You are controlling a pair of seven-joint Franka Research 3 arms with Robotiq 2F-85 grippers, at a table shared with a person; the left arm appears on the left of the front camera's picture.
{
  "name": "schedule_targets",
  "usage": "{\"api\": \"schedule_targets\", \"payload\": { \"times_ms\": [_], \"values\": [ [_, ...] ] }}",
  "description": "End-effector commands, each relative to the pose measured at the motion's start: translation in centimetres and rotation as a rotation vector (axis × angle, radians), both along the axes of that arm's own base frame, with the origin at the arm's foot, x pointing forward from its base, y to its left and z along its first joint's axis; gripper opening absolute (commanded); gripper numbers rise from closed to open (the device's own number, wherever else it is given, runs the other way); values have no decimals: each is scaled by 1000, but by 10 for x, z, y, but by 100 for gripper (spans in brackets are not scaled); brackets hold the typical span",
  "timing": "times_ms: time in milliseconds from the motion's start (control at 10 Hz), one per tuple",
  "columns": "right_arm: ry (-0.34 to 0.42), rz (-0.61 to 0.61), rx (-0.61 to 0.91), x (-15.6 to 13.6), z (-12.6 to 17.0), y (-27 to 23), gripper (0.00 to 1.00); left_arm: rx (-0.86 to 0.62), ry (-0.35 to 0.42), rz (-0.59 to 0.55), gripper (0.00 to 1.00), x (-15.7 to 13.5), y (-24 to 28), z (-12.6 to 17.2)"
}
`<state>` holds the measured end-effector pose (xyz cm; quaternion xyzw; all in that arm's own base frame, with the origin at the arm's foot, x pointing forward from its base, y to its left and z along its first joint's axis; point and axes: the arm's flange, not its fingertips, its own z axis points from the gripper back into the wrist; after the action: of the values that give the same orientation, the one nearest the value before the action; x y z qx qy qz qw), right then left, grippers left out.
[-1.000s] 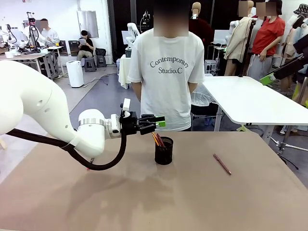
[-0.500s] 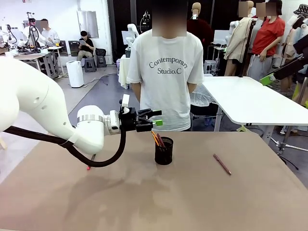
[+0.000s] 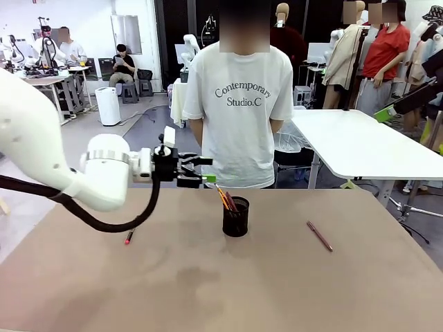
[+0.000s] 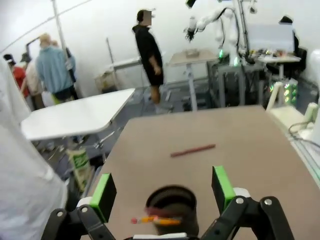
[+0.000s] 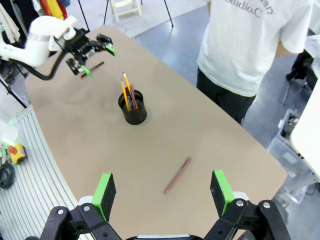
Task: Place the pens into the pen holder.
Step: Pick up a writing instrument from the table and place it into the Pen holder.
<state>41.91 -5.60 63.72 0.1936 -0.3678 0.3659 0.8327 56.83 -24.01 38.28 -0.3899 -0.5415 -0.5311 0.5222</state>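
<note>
Pen holder [image 3: 235, 218] sits mid-frame with a yellow-orange pencil [image 3: 222, 199] standing inside. Left gripper [image 3: 205, 171], jaws now spread and empty, has drawn back leftward from above it, so that drop looks finished. A dark red pen [image 3: 320, 236] lies at right and a black pen [image 3: 129, 237] at left. Right gripper [image 5: 162, 192] hangs spread wide, empty.

Count: 1 pen holder [image 3: 235, 220]. 2 pens loose on the table [image 3: 277, 290]: dark red pen [image 3: 320, 236] on the right, black pen with pink-red end [image 3: 129, 236] on the left. In the holder: at least 2 sticks, including 1 yellow-orange pencil [image 5: 125, 87]; exact number unclear. 1 person [image 3: 239, 117] at the far side.
</note>
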Motion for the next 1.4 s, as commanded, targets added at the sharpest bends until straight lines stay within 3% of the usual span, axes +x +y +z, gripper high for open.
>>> {"api": "schedule_targets", "payload": {
  "times_ms": [0,200,500,600,700,900,1200,1300],
  "values": [
    [-11,7,16,1,1,1,100,155,25,93,100,-29,24,34],
    [-11,7,16,1,1,1,100,345,43,150,100,-35,41,64],
    [-11,7,16,1,1,1,100,689,222,179,100,-18,60,93],
    [-11,7,16,1,1,1,100,796,312,211,100,-12,67,95],
    [-11,7,16,1,1,1,100,880,342,311,100,-5,74,90],
    [-11,7,16,1,1,1,100,856,451,486,100,4,84,63],
    [-11,7,16,1,1,1,100,973,576,674,100,-1,100,35],
    [-11,7,16,1,1,1,100,895,565,730,100,1,99,28]
  ]
}}
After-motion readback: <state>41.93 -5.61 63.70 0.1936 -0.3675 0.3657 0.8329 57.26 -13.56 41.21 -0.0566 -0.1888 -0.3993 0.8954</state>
